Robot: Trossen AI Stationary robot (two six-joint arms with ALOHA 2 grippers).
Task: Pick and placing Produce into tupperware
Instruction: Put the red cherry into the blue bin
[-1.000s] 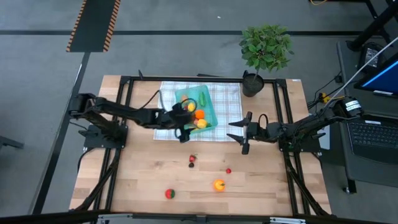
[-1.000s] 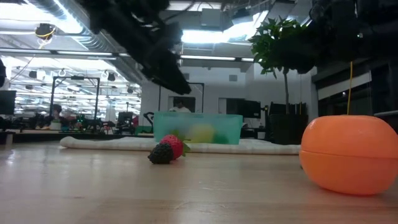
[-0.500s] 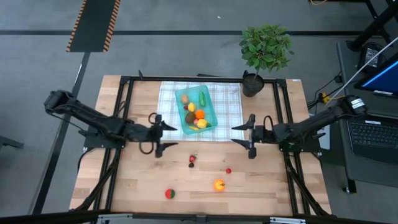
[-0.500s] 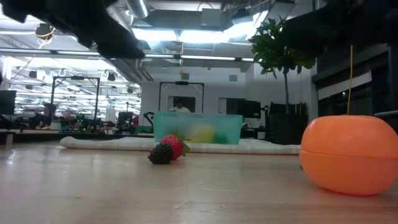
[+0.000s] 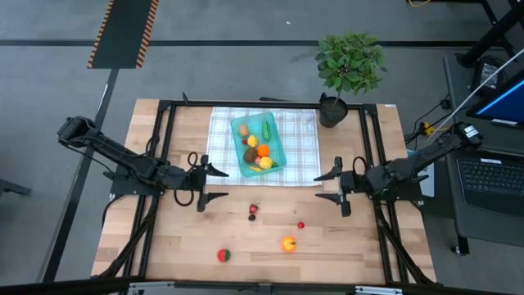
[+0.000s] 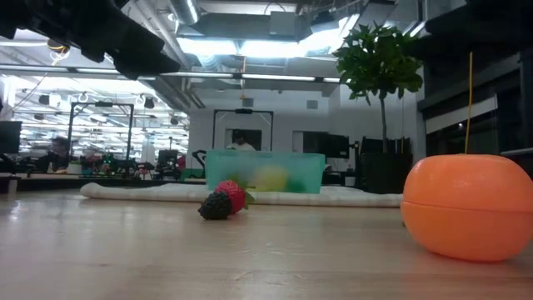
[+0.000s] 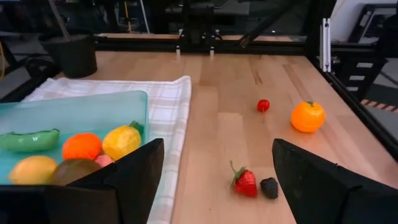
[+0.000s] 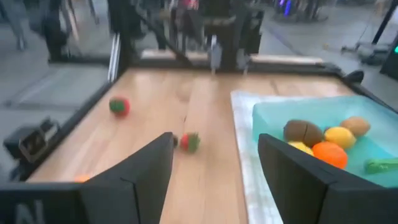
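Note:
The teal tupperware (image 5: 259,143) lies on the checked cloth and holds several toy fruits: orange, lemon, kiwi, green cucumber. On the bare wood lie a strawberry (image 5: 254,208) with a blackberry (image 7: 269,187) beside it, a small red berry (image 5: 300,224), an orange (image 5: 288,243) and a red-and-green fruit (image 5: 223,255). My left gripper (image 5: 216,184) is open, left of the cloth's near corner, pointing toward the table's right. My right gripper (image 5: 327,187) is open, at the cloth's near right corner, pointing left. In the left wrist view, the strawberry (image 7: 245,182) shows between my fingers, farther off.
A potted plant (image 5: 348,70) stands at the far edge, right of the cloth (image 5: 299,147). A black frame (image 5: 164,131) borders the table. Bare wood (image 5: 164,238) lies around the loose fruits near the front edge. People and desks show in the room behind.
My left gripper has drawn back from above the tupperware's near end toward the table's left and near edge, and now hovers off the cloth. My right gripper has shifted a little toward the right and near edge. The loose fruits have stayed put.

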